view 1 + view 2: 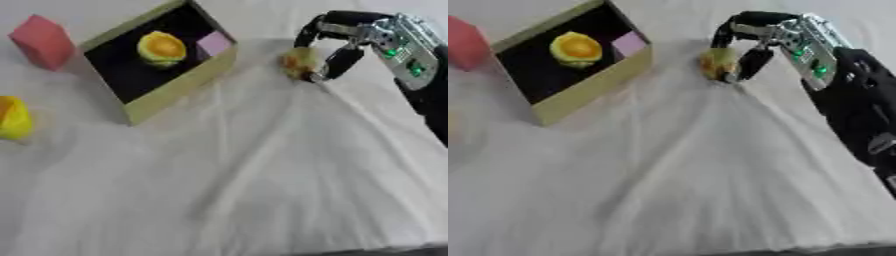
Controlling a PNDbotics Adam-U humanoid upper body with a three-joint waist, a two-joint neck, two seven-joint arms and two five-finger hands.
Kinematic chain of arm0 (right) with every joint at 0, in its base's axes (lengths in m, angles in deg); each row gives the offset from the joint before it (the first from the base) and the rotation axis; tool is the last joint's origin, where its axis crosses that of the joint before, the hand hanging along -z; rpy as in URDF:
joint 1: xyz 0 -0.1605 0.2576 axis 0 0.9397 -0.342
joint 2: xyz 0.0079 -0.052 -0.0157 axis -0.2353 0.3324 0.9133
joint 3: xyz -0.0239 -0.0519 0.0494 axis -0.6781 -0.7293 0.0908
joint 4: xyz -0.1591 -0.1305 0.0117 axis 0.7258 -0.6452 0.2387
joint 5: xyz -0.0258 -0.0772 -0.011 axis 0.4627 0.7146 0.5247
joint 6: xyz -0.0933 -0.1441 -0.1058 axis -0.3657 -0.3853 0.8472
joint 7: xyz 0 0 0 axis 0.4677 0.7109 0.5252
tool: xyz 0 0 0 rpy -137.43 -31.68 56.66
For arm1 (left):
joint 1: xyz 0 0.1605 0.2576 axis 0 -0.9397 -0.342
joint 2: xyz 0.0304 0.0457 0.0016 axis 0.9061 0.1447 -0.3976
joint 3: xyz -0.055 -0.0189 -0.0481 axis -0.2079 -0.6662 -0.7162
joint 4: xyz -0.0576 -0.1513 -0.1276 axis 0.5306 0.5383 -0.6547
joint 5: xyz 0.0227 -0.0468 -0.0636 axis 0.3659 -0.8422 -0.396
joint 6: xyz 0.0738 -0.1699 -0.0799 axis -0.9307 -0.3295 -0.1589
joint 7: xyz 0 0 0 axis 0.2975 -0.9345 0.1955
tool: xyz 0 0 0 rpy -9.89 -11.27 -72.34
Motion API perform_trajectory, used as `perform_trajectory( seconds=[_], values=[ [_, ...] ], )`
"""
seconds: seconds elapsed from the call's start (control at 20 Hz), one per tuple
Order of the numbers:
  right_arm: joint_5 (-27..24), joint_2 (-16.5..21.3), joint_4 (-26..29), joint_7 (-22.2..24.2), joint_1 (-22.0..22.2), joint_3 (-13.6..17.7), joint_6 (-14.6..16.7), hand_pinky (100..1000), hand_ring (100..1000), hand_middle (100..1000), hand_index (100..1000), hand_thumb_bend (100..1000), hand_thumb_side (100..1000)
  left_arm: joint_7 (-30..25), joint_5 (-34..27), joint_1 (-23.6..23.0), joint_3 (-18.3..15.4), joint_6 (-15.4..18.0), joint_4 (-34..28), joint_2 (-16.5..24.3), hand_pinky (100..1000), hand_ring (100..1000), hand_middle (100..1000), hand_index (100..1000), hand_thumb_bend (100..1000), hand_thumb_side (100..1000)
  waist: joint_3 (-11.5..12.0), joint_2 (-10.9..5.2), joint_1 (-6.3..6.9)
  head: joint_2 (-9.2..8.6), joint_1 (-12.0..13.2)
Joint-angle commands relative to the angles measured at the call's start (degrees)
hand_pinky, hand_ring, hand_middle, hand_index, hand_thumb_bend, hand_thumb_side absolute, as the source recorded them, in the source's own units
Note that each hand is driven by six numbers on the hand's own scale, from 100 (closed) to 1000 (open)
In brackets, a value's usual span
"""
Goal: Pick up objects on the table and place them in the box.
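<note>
An open box (pixel 175 90) with tan walls and a black inside lies at the upper left. In it are a yellow-orange fruit-like object (pixel 162 48) and a small pink cube (pixel 213 44). My right hand (pixel 346 42) reaches in from the upper right, just right of the box. Its fingers and thumb curl around a small yellow-orange object (pixel 297 62) at the cloth. A red-pink block (pixel 42 41) stands left of the box. A yellow object (pixel 14 119) lies at the left edge. My left hand is out of sight.
A white wrinkled cloth (pixel 262 175) covers the table, with a long fold running from the right hand toward the lower middle. The table's front edge shows at the bottom right.
</note>
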Motion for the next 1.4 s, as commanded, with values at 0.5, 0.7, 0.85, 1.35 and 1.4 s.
perform_trajectory(
  seconds=[0.5, 0.7, 0.85, 1.35, 1.4],
  values=[
    [-5.1, 2.2, 4.3, 0.4, -1.3, 0.2, -2.0, 801, 745, 530, 652, 100, 100, -0.3, 0.0, 0.6, -0.3, 0.0, -0.9, 0.7, 696, 685, 709, 804, 452, 537, -0.1, -1.61, 0.00, 0.00, 0.0],
    [-7.5, 3.2, 8.1, -0.1, -2.3, 0.8, -4.2, 801, 742, 524, 649, 100, 100, -0.2, 0.1, 0.5, -0.3, 0.0, -0.9, 0.9, 697, 686, 709, 804, 452, 537, -0.2, -1.79, -0.04, 0.18, 0.1],
    [-9.1, 3.1, 10.9, -0.5, -4.1, 1.4, -5.5, 800, 737, 521, 648, 100, 100, -0.2, 0.1, 0.5, -0.3, 0.0, -0.9, 1.0, 697, 686, 709, 804, 451, 537, -0.3, -1.88, -0.06, 0.32, 0.1],
    [-10.6, -4.1, 12.4, 1.7, -11.4, -1.3, -5.7, 791, 726, 523, 651, 100, 100, -0.7, -0.3, 1.7, 0.1, 0.2, -0.9, 0.9, 697, 688, 710, 804, 456, 533, 0.9, -1.74, -0.66, -0.08, -1.6],
    [-10.6, -5.3, 11.9, 1.8, -11.9, -1.6, -5.5, 790, 726, 524, 653, 100, 100, -0.8, -0.4, 2.1, 0.2, 0.2, -0.9, 0.8, 697, 688, 710, 804, 458, 532, 1.2, -1.59, -0.74, -0.20, -2.0]
  ],
)
